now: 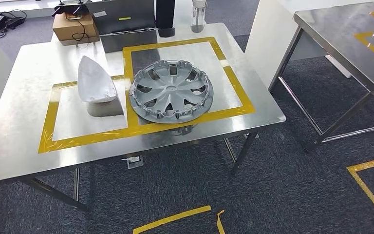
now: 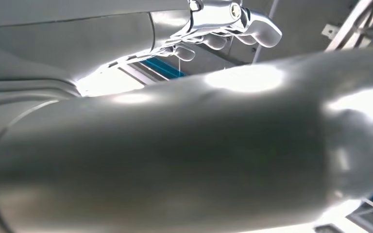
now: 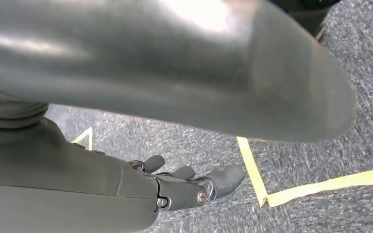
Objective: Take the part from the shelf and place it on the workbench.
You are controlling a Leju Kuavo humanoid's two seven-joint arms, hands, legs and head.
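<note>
Looks done or close to done, going by the workbench (image 1: pixel 19 146); can see two car parts lying flat on its shiny top already. Biggest of them: a round grey wheel cover (image 1: pixel 171 91), sitting inside a square of yellow tape (image 1: pixel 141 129) and just over that square's near line. Just beside the wheel cover, on its left: a smaller silver shell (image 1: pixel 95 80), pointed at the far end, resting on the bench top in a tape box of its own. Cannot tell which of the two is the part from the task; could be either, so hard to say if one more trip is left.

Behind the wheel cover, at the far edge: a brown box, a dark case and a clear bottle.

Now the hands, well away from the wheel cover. Left hand (image 2: pixel 223 22): fingers bent a little and apart, with nothing between them. Right hand (image 3: pixel 189 184): hanging low over grey carpet (image 3: pixel 320 145) with yellow lines on it, fingers stretched out and apart, holding nothing.
</note>
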